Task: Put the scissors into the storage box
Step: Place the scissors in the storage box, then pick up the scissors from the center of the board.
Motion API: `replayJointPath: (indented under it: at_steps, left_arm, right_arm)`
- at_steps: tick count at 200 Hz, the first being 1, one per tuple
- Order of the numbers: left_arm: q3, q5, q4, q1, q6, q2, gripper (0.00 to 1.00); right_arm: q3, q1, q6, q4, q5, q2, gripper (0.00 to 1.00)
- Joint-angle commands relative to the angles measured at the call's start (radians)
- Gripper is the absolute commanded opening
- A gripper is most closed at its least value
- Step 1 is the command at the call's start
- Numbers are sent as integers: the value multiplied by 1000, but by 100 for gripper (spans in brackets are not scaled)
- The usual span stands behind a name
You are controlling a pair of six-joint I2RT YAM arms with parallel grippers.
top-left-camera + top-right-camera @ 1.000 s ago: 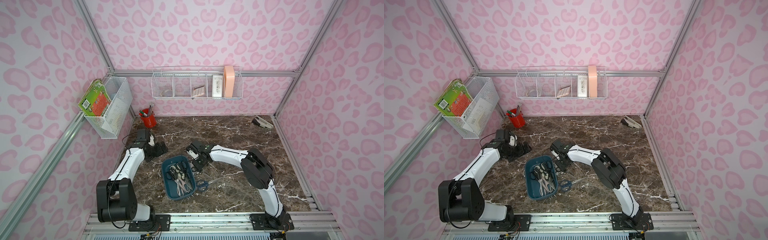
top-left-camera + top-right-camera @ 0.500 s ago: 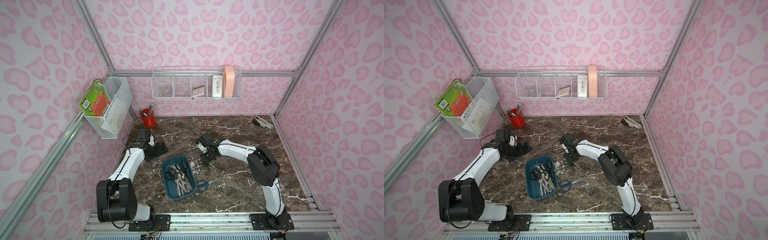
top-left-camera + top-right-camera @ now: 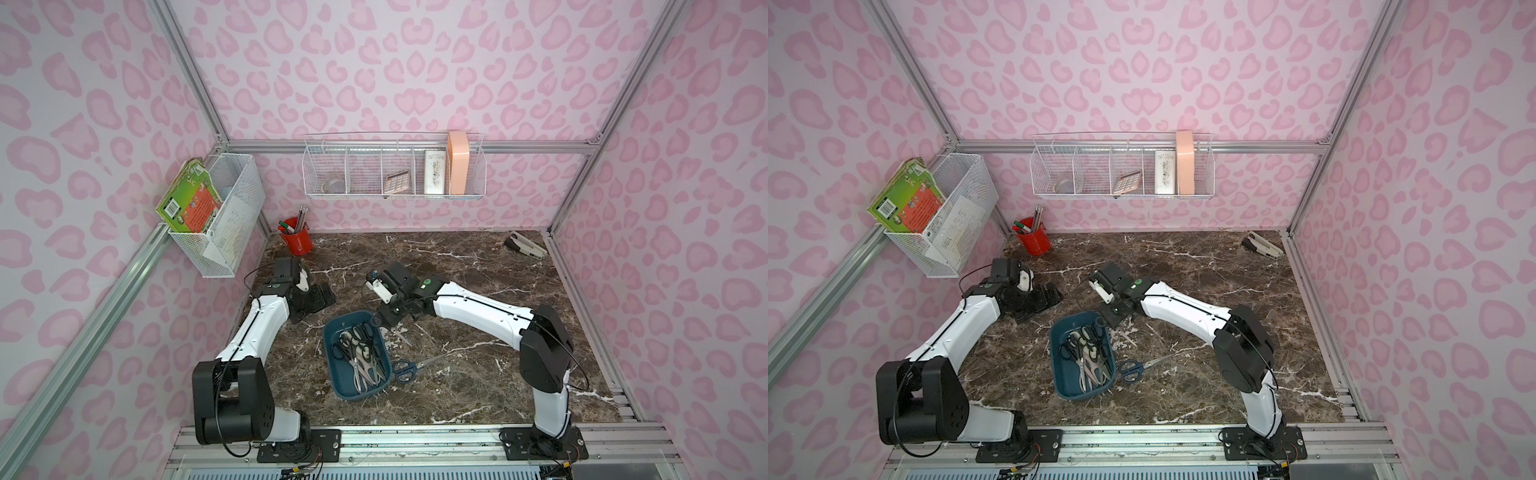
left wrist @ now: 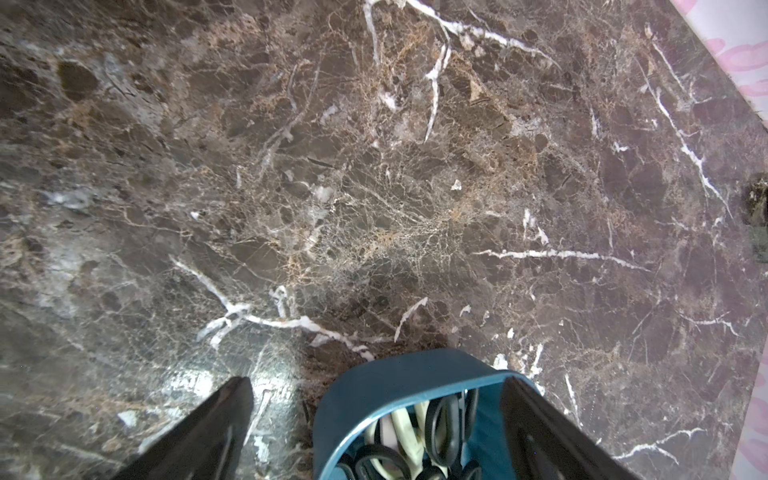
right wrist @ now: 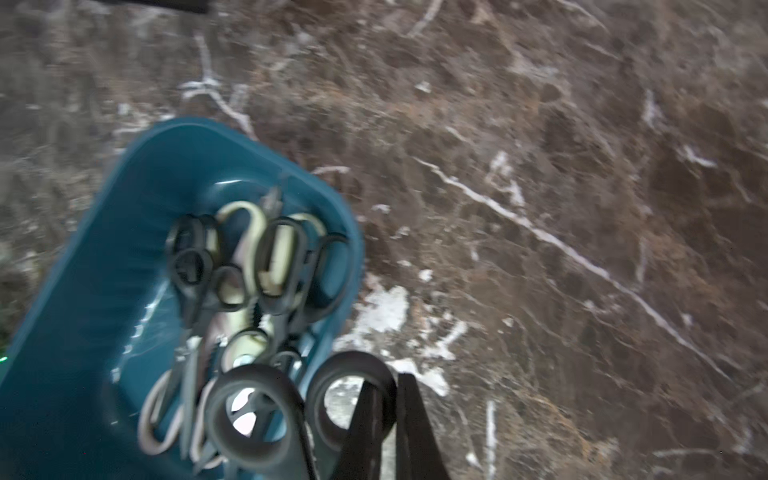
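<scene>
I read the right pincer (image 5: 386,380) as pressed together on one ring of a black-handled pair (image 5: 257,419) at the 1 o'clock corner of the storage box (image 3: 332,353), the other ring over the box rim; I cannot make out its blades. The box lies near the middle of the worktop (image 3: 478,270) with a pile of scissors (image 3: 360,353) inside, handles toward 12, and the blue-handled pair (image 3: 405,371) flat on the worktop just beside its 4 o'clock side. I see the left pincer (image 3: 320,298) spread, holding nothing, at the box's 11 o'clock and apart from it.
</scene>
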Motion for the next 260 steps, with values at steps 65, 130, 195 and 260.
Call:
replayJointPath:
  at_steps: [65,130,195,260]
  left_arm:
    - [7,-17,-23,93,-12,-26,98]
    - [5,-17,-17,100,-13,-40,98]
    - [2,4,-12,99,-12,-31,98]
    - [-26,68,21,90,-9,-37,98]
  right_arm:
    - [98,162,30,94,66,140,0]
    - [66,177,34,118,55,193,5]
    - [88,150,22,119,20,143,27]
    - [-171,33,15,152,-8,-93,29]
